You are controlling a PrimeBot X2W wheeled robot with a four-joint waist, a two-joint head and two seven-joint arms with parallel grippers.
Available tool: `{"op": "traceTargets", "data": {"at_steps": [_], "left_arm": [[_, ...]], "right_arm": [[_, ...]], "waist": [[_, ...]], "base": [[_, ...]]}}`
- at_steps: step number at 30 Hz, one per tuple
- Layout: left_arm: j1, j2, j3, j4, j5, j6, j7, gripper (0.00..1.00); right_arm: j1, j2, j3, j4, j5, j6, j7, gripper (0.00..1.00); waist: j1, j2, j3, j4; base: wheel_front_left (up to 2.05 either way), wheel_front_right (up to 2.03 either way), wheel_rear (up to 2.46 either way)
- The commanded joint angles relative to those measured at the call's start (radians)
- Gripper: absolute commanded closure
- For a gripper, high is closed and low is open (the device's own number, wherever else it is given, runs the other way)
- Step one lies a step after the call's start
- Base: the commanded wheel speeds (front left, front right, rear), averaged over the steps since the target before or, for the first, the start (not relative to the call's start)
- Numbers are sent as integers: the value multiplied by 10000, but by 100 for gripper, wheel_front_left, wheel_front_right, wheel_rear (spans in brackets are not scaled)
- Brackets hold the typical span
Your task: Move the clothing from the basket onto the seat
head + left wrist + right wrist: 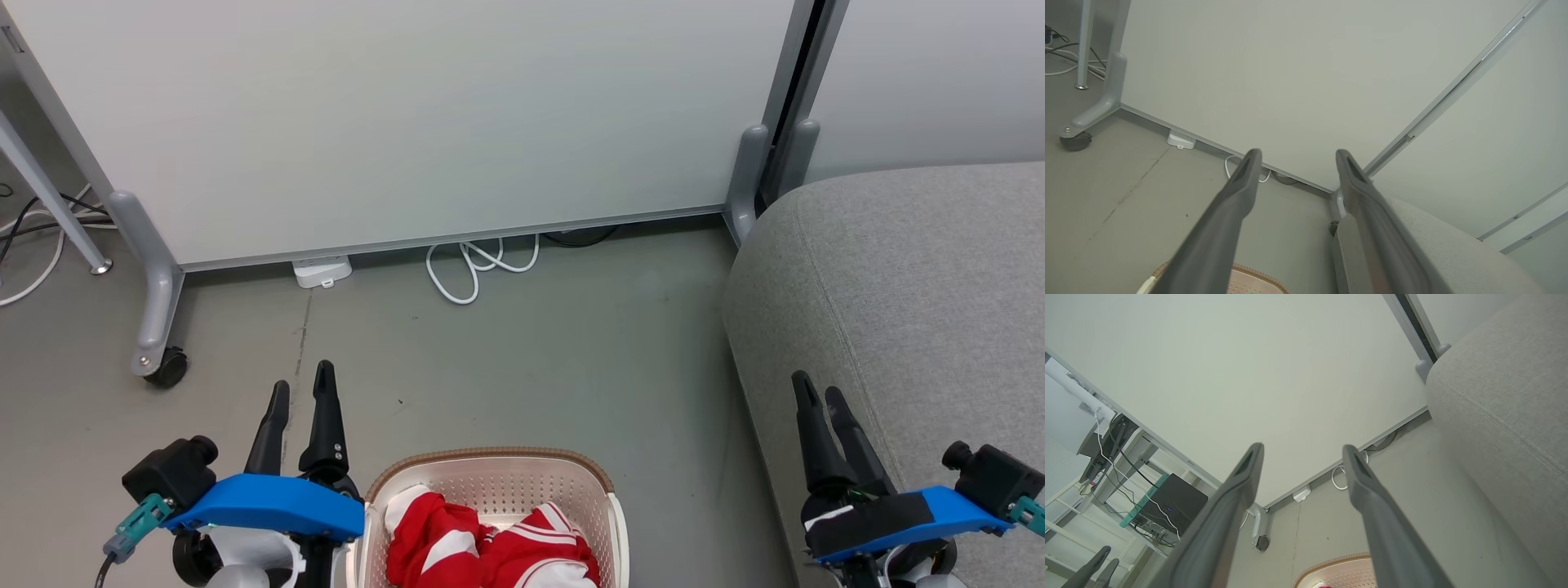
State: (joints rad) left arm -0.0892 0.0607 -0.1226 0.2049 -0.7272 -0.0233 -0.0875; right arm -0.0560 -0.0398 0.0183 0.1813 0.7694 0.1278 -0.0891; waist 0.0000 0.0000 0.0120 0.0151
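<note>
The cream perforated basket [498, 474] with a brown rim sits on the floor at the bottom centre of the head view, and its rim edge also shows at the basket [1257, 281] and the basket [1339, 571]. Red and white striped clothing [490, 547] lies bunched inside it. The grey seat [906, 278] fills the right side, also visible as the seat [1437, 249] and the seat [1502, 400]. My left gripper [302, 384] stands open just left of the basket, empty; its fingers [1237, 196] spread wide. My right gripper [816, 388] hangs open over the seat's front edge, holding nothing.
A white partition panel on grey castor feet [159, 327] stands behind the floor. A white power strip [322, 271] and a looped white cable [478, 269] lie at its base. A desk leg [90, 261] and cables are at far left.
</note>
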Motion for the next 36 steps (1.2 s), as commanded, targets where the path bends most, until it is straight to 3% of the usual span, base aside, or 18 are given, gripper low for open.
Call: {"op": "traceTargets", "data": {"at_steps": [1, 36], "left_arm": [[-302, 97, -102, -79, 312, 71, -108, 0], [-534, 223, -1214, -216, 3864, 544, -1019, 0]], "right_arm": [[-54, -75, 23, -97, -351, 25, -94, 0], [-27, -108, 469, -399, -3824, 30, -1005, 0]], "waist": [[0, 0, 2, 2], [0, 0, 77, 95]], "base": [[0, 0, 0], [0, 0, 0]]}}
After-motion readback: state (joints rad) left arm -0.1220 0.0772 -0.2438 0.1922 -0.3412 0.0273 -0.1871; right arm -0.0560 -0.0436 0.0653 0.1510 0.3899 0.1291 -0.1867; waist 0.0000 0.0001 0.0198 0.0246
